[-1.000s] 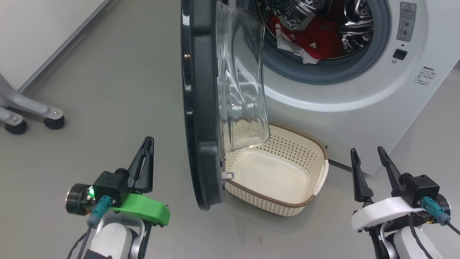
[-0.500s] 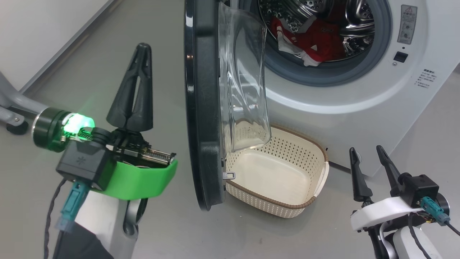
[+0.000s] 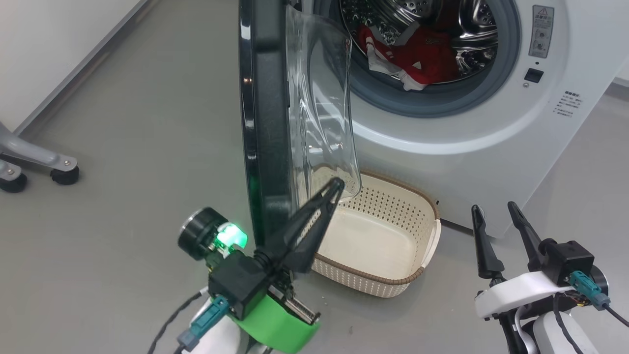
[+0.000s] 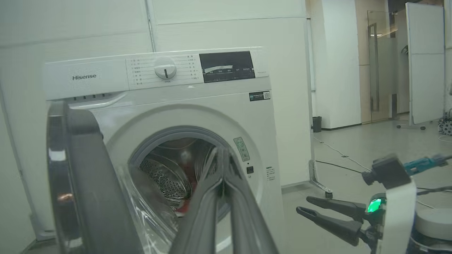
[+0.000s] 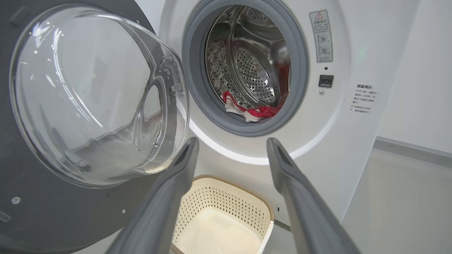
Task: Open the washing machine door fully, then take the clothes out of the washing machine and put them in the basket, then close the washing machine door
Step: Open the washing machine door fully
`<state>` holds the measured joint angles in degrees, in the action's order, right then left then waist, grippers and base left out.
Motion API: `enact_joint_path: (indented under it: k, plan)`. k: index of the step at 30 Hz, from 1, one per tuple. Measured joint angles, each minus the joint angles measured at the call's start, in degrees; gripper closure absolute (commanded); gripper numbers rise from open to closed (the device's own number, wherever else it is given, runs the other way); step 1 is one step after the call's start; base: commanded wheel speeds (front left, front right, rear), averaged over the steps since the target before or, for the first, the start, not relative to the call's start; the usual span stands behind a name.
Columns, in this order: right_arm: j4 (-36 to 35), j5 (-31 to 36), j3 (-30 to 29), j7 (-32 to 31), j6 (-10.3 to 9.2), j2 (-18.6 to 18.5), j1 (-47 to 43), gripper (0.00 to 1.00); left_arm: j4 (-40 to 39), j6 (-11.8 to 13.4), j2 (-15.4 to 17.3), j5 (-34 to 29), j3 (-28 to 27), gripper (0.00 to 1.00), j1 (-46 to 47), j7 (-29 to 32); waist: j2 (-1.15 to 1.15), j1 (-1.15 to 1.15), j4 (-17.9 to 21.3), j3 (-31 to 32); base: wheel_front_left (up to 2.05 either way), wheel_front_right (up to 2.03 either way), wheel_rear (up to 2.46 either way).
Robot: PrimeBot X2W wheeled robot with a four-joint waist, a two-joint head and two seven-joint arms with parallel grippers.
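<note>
So the big white front-loading washing machine (image 3: pixel 467 147) is sitting there with its large round door (image 3: pixel 265 123), the one with the wide glossy black rim, hanging open. It's sticking out roughly square to the front, so the head camera is catching it edge-on. The bulging clear glass bowl (image 3: pixel 319 113) on the door is facing the drum side. The bright red clothes (image 3: pixel 417 56) with the white bits are lying bunched low in the steel drum (image 3: pixel 471 44), just behind the grey rubber seal (image 3: pixel 432 101).

The cream plastic basket (image 3: pixel 383 287) with perforated sides and a brown woven-look rim is sitting on the grey floor (image 3: pixel 147 123). It's close against the machine's front under the opening, with its left end tucked below the glass bowl and its bare bottom showing.

The left claw (image 3: pixel 335 186), on the arm with the green wrist mount (image 3: pixel 275 324), is pointing up and to the right with its two dark fingers pressed together, pinching nothing. In the head view its tip is overlapping the bottom edge of the glass bowl, on the inner side of the door. I honestly can't tell if it's touching. From its own wrist camera it's aiming at the drum opening, with the door off to its left.

The right claw (image 3: pixel 493 207) is hovering low on the right near the machine's bottom corner, with its fingers spread apart and nothing between them. In its wrist camera the basket is showing below, between the fingers. A grey wheeled frame (image 3: pixel 39 162) is standing at the far left.
</note>
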<state>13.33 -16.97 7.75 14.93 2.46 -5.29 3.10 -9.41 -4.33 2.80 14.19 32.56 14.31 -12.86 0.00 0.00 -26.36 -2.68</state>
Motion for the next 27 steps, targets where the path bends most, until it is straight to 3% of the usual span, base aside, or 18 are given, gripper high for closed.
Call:
enact_joint_path:
  k: [13, 18, 27]
  plan:
    - [0.1, 0.6, -1.0, 0.0, 0.47, 0.6, -0.1, 0.00, 7.4, -0.6, 0.1, 5.8, 6.2, 1.00, -7.4, 6.0, 0.00, 0.00, 0.5, -0.3, 0.00, 0.00, 0.00]
    - [0.1, 1.0, -1.2, 0.0, 0.86, 0.8, -0.1, 0.00, 9.4, -0.4, 0.1, 6.0, 5.6, 1.00, -7.8, 6.8, 0.00, 0.00, 0.7, -0.5, 0.00, 0.00, 0.00]
    - [0.3, 1.5, -2.0, 0.0, 1.02, 1.1, -0.1, 0.00, 11.6, 2.5, 0.1, 5.9, 2.1, 1.00, -8.0, 7.3, 0.00, 0.00, 0.8, -0.9, 0.00, 0.00, 0.00]
